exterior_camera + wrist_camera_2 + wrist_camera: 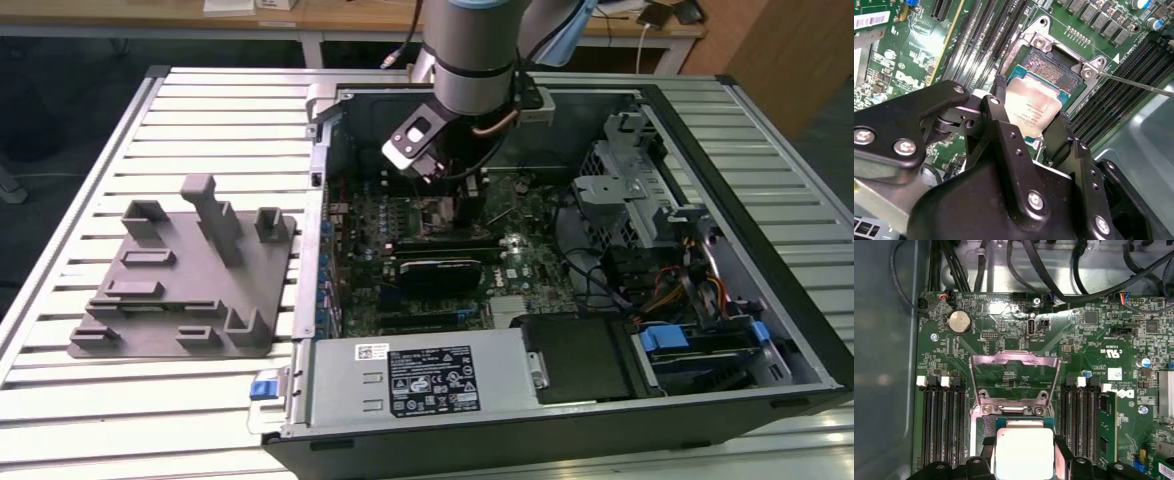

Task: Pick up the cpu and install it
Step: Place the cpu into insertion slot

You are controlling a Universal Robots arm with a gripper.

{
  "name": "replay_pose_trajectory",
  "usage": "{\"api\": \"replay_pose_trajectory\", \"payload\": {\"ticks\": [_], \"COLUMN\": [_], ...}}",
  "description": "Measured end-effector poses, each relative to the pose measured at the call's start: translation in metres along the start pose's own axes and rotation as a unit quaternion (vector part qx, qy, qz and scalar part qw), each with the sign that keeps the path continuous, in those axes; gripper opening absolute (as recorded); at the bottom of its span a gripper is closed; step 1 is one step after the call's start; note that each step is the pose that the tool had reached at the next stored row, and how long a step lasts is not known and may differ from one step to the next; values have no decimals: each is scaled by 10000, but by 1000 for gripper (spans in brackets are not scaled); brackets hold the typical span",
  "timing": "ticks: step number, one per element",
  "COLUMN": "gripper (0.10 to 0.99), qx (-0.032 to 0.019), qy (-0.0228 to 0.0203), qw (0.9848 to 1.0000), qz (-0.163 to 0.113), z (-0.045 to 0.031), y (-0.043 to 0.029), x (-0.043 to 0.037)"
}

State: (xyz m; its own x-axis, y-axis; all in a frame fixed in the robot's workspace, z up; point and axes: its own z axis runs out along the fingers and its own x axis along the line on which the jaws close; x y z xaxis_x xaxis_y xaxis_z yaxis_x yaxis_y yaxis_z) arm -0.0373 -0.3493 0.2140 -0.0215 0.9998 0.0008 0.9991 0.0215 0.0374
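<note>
In the exterior view the arm (pixel 474 60) reaches down into an open computer case (pixel 694 120) lying on the slatted worktop (pixel 200 110), with the tool (pixel 451 190) low over the motherboard, well apart from the grey tray (pixel 187 290) on the exterior view's left. In the second wrist view the cpu (pixel 1031 107) sits between the black fingers (pixel 1056 135), its silver top facing up, directly at the open socket (pixel 1054 62). It covers part of the socket, while a strip of the dark contact field shows beyond its far edge. The tool is held wide by the chip, one finger against each of two opposite edges. Whether the chip's underside already touches the socket cannot be told. In the first wrist view the cpu (pixel 1025 455) lies just below the raised metal load plate (pixel 1014 365), flanked by memory slots (pixel 944 425) on either side, and its edges look roughly parallel to the socket frame. As a judgement, the pick-up is done and the installing step is in hand. Seating would call for the chip to be centred over the whole contact field, kept level and square to the frame, with no sideways drag across the contacts.
</note>
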Motion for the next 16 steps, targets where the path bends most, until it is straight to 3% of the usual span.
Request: {"api": "replay_pose_trajectory", "payload": {"ticks": [7, 16], "gripper": [541, 541], "qx": [0, 0], "qy": [1, -7], "qw": [10000, 10000], "qz": [0, 18], "z": [24, 92], "y": [-18, -59], "x": [58, 67]}}
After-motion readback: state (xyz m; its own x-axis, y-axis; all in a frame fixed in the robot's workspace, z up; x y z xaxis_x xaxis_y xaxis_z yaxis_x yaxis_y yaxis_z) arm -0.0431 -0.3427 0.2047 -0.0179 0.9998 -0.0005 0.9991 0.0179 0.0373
